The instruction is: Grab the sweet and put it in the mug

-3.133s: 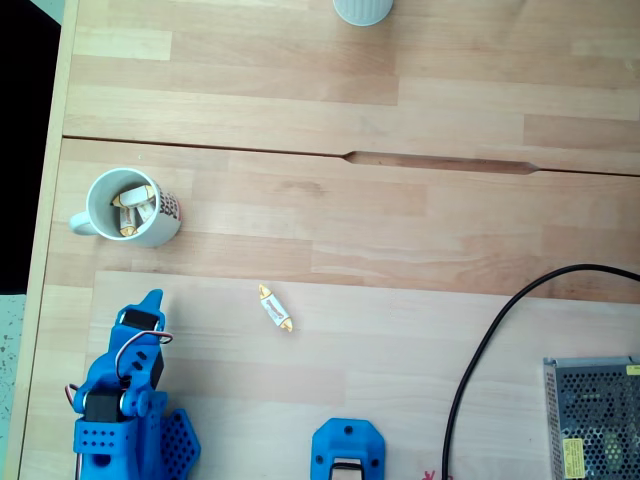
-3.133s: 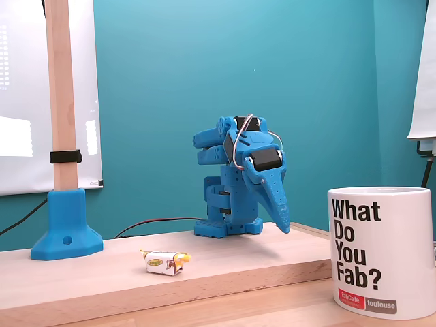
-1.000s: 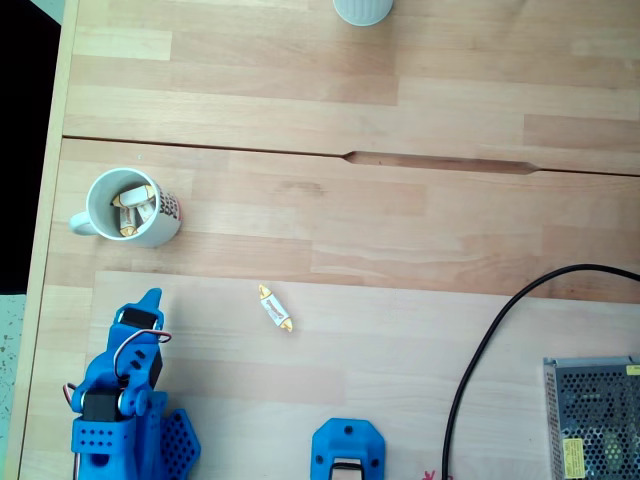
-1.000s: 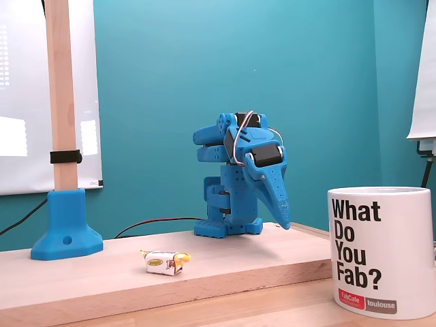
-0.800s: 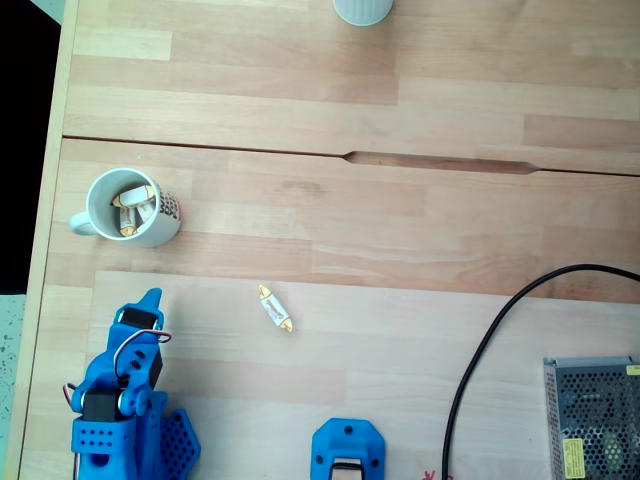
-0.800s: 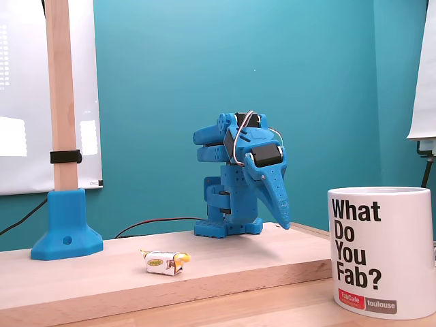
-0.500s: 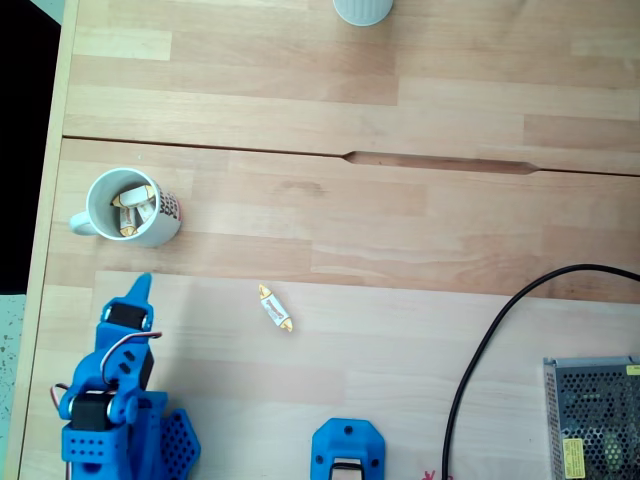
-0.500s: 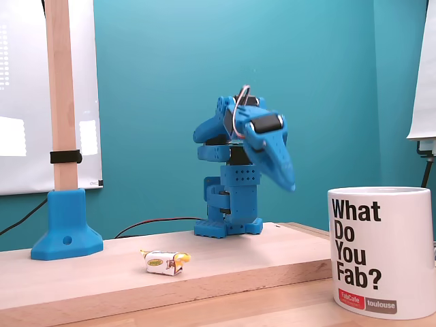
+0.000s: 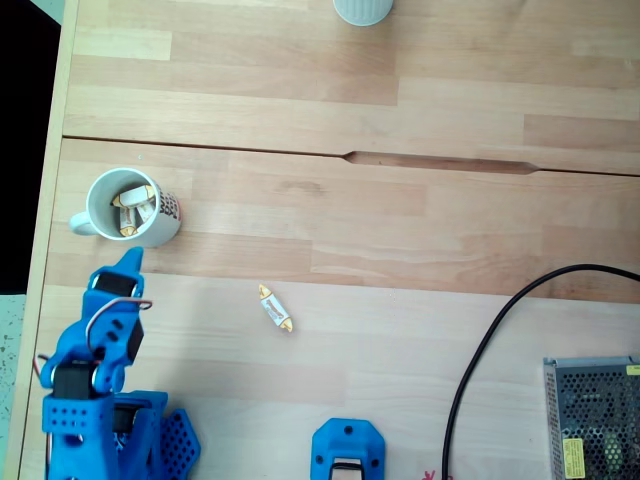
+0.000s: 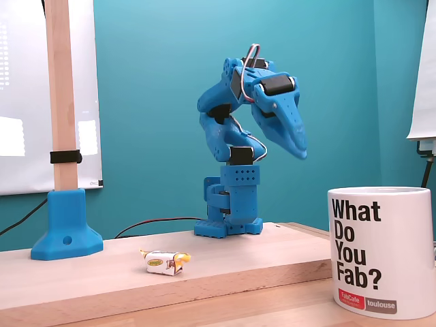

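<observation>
Pale wooden tabletop (image 9: pixel 400 100) made of joined planks, teal wall (image 10: pixel 150 102) behind in the side-on fixed view. Nearest the side camera stands a big white ceramic mug printed "What Do You Fab?" (image 10: pixel 380 252); in the top-down fixed view its pale rim (image 9: pixel 362 9) sits at the left. On the raised board lies the sweet (image 10: pixel 164 261), a tiny white-wrapped candy with reddish print and twisted yellow-gold ends; from above it (image 9: pixel 275 308) lies flat and diagonal on bare wood, nothing touching it. Behind it, a blue 3D-printed stand base (image 10: pixel 66 227) carries an upright wooden post (image 10: pixel 60 88). Blue printed robot arm (image 10: pixel 235 157) is raised, its gripper (image 10: pixel 298 146) pointing downward in the air, well above the board; jaws look pressed together, holding nothing. From above the gripper tip (image 9: pixel 130 263) is just beside that same white printed mug with side handle (image 9: pixel 165 215), which holds several wrapped candies (image 9: pixel 130 207). Sweet lies to the right of the gripper in that view, open wood between. Black cable (image 9: pixel 490 330) curves toward a perforated metal box (image 9: pixel 592 415) at lower right.
</observation>
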Motion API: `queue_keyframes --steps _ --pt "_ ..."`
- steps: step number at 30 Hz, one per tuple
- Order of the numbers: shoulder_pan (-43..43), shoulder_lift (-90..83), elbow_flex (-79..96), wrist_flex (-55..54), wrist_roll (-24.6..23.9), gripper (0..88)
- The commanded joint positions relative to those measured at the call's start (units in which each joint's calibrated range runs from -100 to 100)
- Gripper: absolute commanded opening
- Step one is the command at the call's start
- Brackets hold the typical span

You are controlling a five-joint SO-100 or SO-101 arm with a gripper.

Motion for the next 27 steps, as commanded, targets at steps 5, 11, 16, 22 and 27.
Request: queue_keyframes --steps 5,11,16,22,27 --pt "7.04 3.76 -9.68 0.18 -5.91 3.8" --pt "13.65 4.01 -10.76 2.43 -13.48 3.8" --pt "18.52 4.96 -12.27 13.4 -15.24 3.8" --pt "22.95 12.02 -19.32 27.92 -14.8 3.8" --pt "24.98 14.34 -23.6 33.56 -14.21 3.8"
